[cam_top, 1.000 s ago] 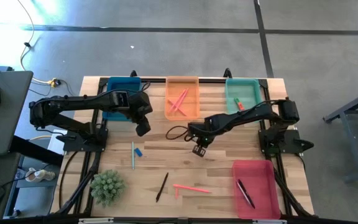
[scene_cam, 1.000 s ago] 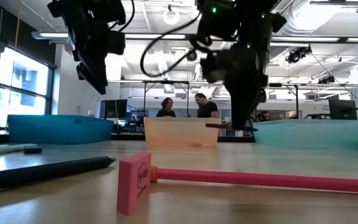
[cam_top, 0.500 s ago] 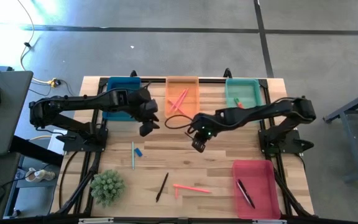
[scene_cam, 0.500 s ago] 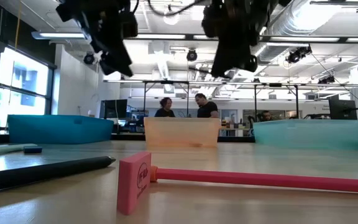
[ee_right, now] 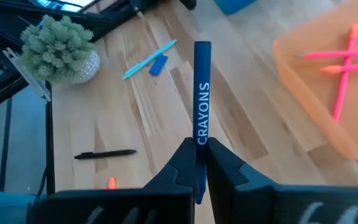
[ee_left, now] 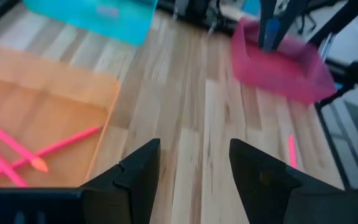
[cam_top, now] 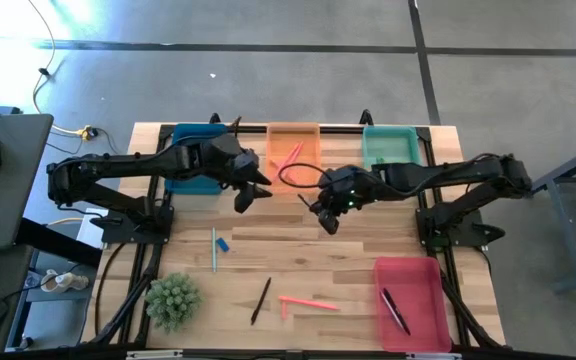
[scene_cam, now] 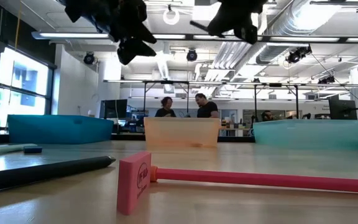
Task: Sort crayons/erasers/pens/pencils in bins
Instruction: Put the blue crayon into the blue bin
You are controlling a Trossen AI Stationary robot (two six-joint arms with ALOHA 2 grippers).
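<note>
My right gripper [cam_top: 326,218] hangs high over the middle of the table, shut on a dark blue crayon [ee_right: 202,93] printed "CRAYONS". My left gripper [cam_top: 249,196] is open and empty, high up between the blue bin [cam_top: 194,152] and the orange bin [cam_top: 293,176]; in its wrist view [ee_left: 194,180] it looks past the orange bin. Pink sticks [cam_top: 288,160] lie in the orange bin. The teal-green bin [cam_top: 389,147] is at the far right. A dark pen [cam_top: 395,311] lies in the red-pink bin [cam_top: 412,288]. My right gripper pinches the crayon's near end [ee_right: 199,147] between its two fingers. The crayon runs on along the fingers and sticks out well beyond their tips. It is lifted clear of the table and points toward the table's far left.
On the table lie a light blue stick [cam_top: 214,250] beside a small blue eraser [cam_top: 224,244], a black pen [cam_top: 260,300], and a salmon-pink stick [cam_top: 308,302] next to a pink eraser [scene_cam: 134,183]. A green potted plant [cam_top: 173,300] stands near left.
My right gripper has risen with the crayon and gone a little toward the far edge, turning as it went; the crayon is still in its hold. My left gripper has also risen and gone toward the table's right, nearer the orange bin.
</note>
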